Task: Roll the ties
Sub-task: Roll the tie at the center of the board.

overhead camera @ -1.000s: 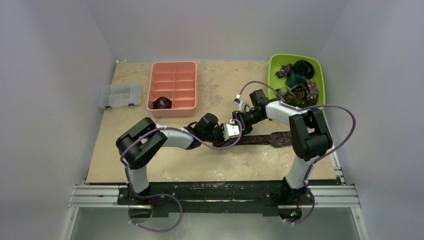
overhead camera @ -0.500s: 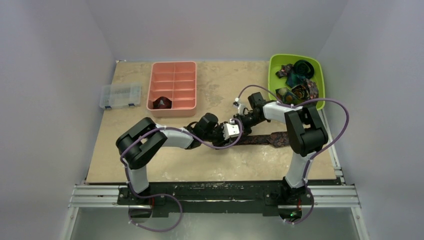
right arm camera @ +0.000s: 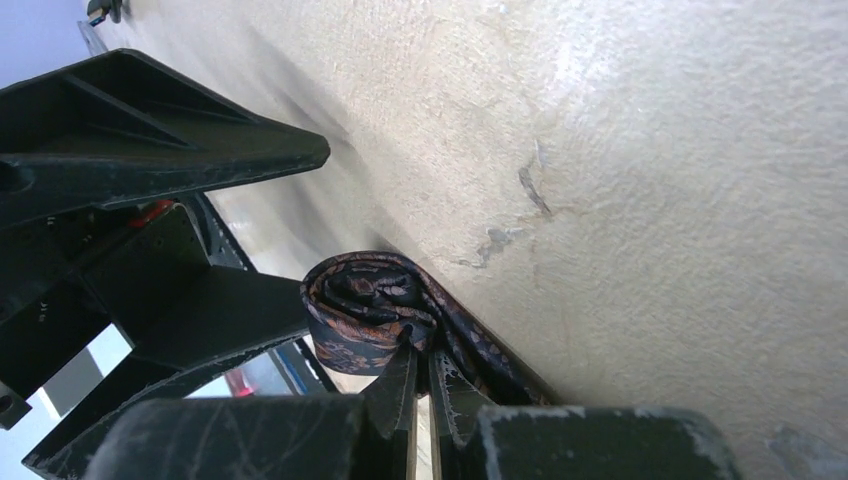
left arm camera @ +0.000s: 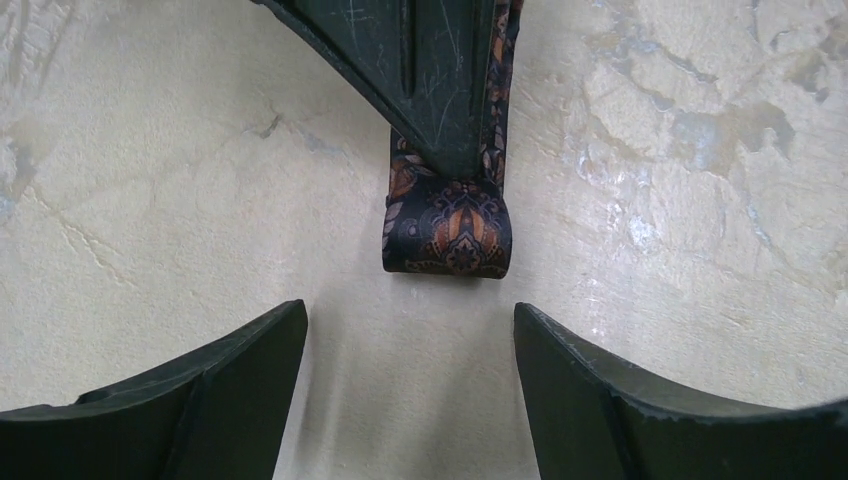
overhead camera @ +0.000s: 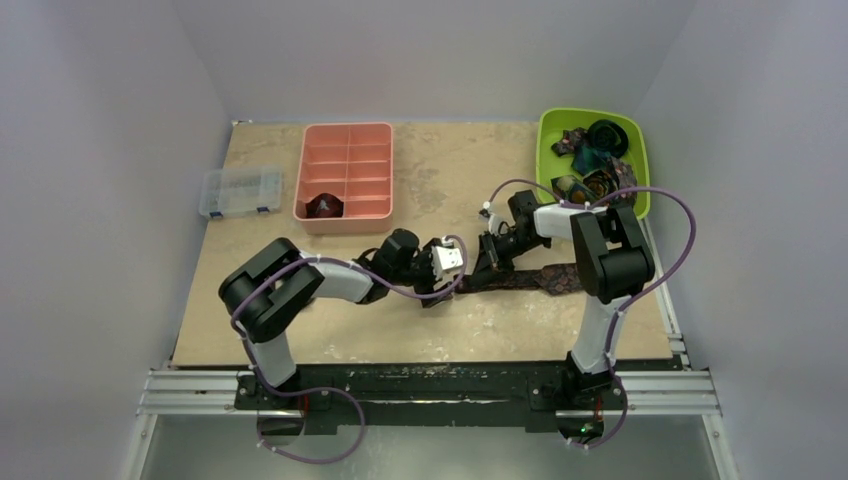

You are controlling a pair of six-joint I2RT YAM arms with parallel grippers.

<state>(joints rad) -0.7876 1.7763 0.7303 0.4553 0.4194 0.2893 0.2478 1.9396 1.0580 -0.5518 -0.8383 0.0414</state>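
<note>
Left claw point(left arm camera: 410, 320) farther left, now spread; right claw point(right arm camera: 422, 362) tight on coiled paisley fabric tie point(left arm camera: 447, 225)

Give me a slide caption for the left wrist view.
Left pincer open, facing the rolled end of the patterned tie, gripped by the shut right pincer.

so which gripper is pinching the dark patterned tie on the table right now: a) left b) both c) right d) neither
c: the right gripper is shut on the tie just behind its rolled end, while the left gripper stands open, short of the roll.
</note>
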